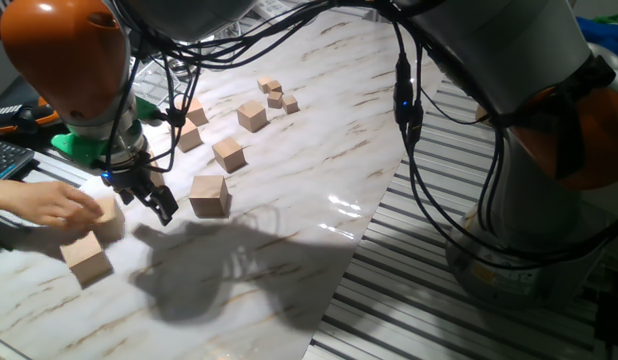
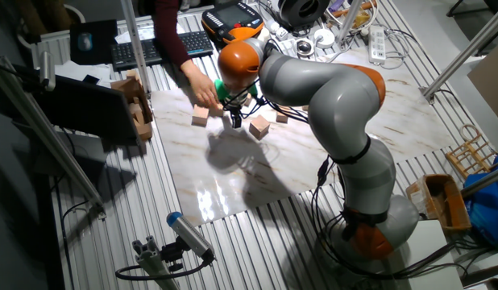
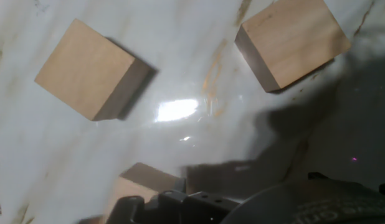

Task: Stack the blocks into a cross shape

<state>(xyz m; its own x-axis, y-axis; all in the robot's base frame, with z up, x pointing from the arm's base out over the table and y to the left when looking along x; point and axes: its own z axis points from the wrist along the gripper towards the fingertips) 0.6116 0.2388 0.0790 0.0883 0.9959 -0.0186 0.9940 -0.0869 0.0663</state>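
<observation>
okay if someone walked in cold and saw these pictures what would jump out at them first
Probably the person's hand reaching in at the table's edge, resting on a large wooden block right beside the gripper. After that, the big grey and orange arm bent low over the marble tabletop, throwing a dark shadow.

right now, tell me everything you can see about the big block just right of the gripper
The block is a plain light tan wooden cube, unpainted with smooth faces. It sits flat on the marble-patterned table, turned slightly askew, alone and unstacked. The gripper hangs just beside it without touching; nothing else touches it.
</observation>
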